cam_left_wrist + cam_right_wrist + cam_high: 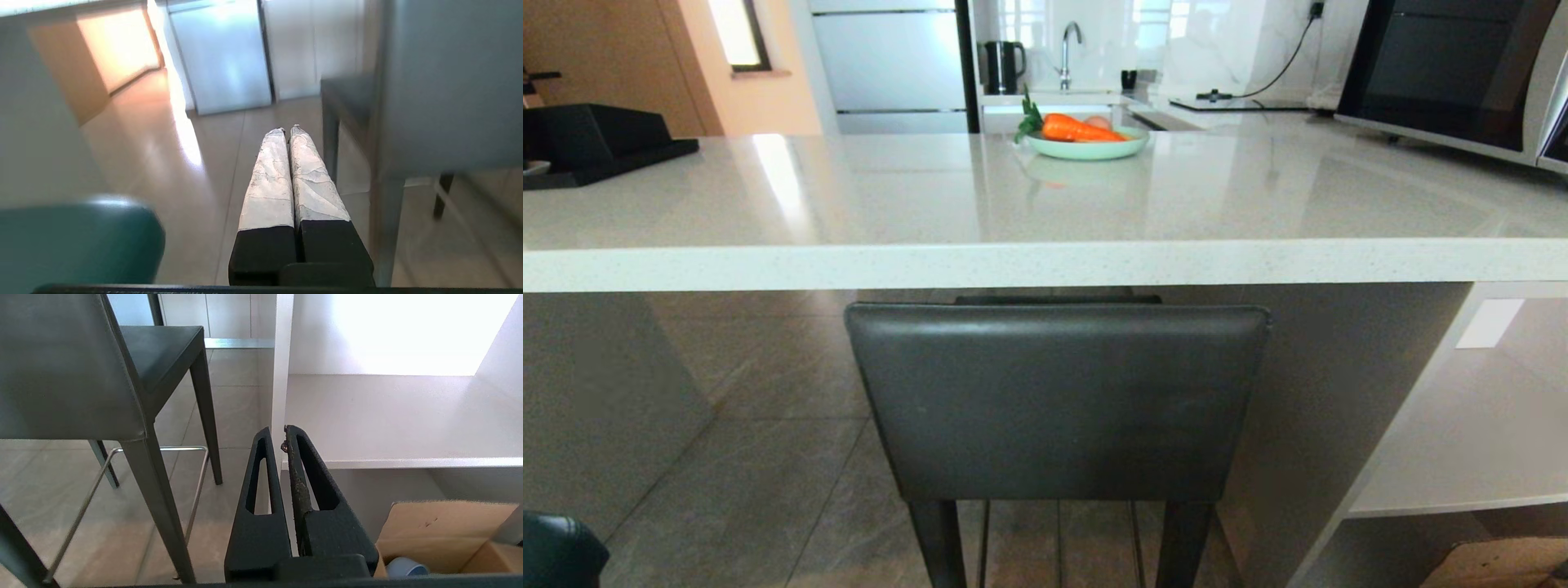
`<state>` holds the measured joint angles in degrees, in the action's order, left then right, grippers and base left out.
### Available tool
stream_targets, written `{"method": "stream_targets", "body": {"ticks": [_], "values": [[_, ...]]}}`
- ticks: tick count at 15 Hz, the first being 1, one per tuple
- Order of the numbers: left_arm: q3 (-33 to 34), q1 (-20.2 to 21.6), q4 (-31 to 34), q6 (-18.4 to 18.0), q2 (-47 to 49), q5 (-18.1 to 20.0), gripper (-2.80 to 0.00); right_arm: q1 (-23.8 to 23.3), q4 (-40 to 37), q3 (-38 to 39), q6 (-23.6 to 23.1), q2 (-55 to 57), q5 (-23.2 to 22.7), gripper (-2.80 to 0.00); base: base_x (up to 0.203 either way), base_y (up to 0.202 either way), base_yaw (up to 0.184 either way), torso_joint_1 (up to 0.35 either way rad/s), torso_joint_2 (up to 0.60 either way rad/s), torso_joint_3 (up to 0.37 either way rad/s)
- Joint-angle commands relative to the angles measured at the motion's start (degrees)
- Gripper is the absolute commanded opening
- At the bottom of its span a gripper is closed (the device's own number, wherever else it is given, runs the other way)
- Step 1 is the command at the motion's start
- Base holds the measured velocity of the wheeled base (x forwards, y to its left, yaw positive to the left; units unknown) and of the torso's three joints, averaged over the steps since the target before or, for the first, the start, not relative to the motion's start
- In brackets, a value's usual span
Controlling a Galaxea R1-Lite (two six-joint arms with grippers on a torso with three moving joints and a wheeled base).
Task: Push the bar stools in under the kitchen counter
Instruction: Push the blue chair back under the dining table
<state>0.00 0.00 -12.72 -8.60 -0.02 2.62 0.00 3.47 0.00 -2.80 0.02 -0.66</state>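
Below the slab edge of the kitchen counter point(1045, 265) I see only the rectangular back of the dark grey stool point(1058, 400) from the head camera, its seat tucked out of sight under the top and its legs cut off by the frame; the teal stool point(77, 241) shows as a blurred rounded corner beside the left gripper point(288, 130). Both grippers hang empty with fingers pressed together: the left one's tips point at floor between the two stools, touching neither. Just off the right gripper point(277, 430) the grey stool shows matte leather, tapered dark legs and a chrome footrest point(159, 449), with white open shelves point(400, 461) on the fingers' other side.
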Motion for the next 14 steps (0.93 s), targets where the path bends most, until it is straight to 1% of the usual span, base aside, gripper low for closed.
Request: {"method": "stream_targets", "body": {"ticks": [1,2,3,14], "values": [[2.27,-0.12,-0.52,2.97,0.11,0.04,-2.8,0.0,0.0,1.23,0.89,0.06,0.03,-2.8,0.0,0.0,0.0,0.0,0.0,0.0],[2.29,-0.18,-0.29,4.12,0.11,-0.38,-2.8,0.0,0.12,1.32,1.81,0.06,0.35,-2.8,0.0,0.0,0.0,0.0,0.0,0.0],[2.29,-0.18,-0.28,4.2,0.11,-0.42,-2.8,0.0,0.13,1.32,2.61,0.06,0.48,-2.8,0.0,0.0,0.0,0.0,0.0,0.0],[2.29,-0.18,-0.28,4.12,0.11,-0.42,-2.8,0.0,0.22,1.32,2.63,0.06,0.48,-2.8,0.0,0.0,0.0,0.0,0.0,0.0]]}}
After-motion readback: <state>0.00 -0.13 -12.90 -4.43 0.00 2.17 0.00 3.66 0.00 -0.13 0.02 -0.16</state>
